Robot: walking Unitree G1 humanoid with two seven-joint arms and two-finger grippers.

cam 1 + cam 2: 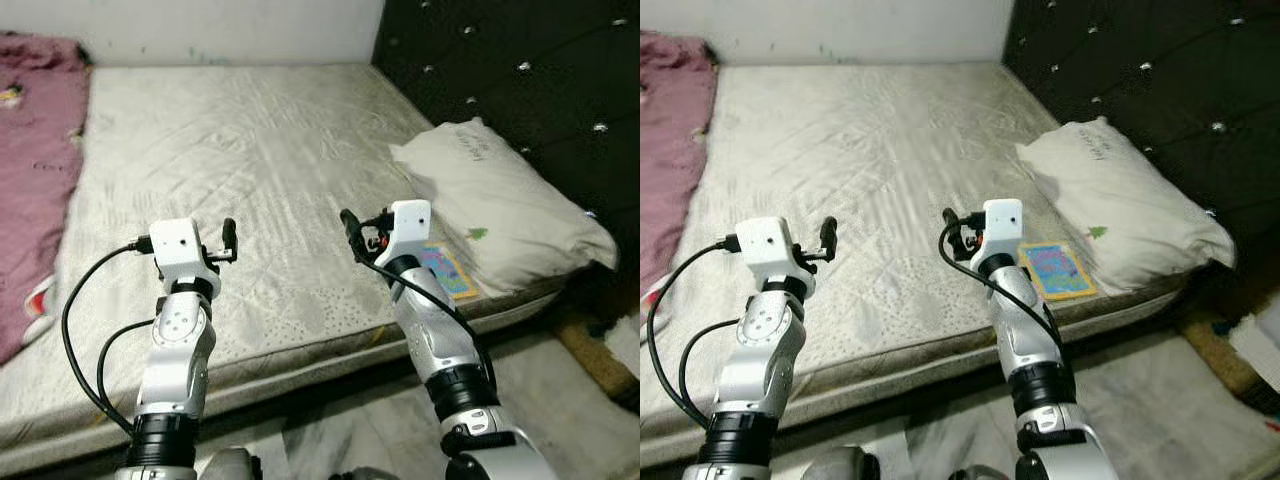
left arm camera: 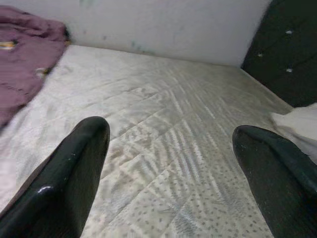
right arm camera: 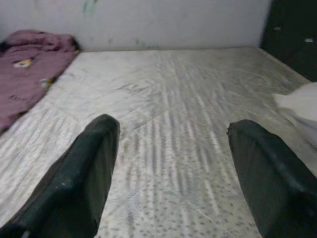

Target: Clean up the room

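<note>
Our left claw point(image 1: 229, 236) and right claw point(image 1: 349, 228) hover spread apart, empty, over the bed's point(image 1: 250, 150) near edge; a book point(image 1: 1058, 270) lies beside the pillow point(image 1: 500, 205).

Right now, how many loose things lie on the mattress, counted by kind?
Pillow: 1
Colourful booklet: 1
Purple blanket: 1
Total: 3
Both claws, left and right, hover open above the mattress, holding nothing.

Bare mattress point(image 1: 250, 150) ahead, pillow point(image 1: 500, 205) and book point(image 1: 1058, 270) right, blanket point(image 1: 35, 170) left.
</note>
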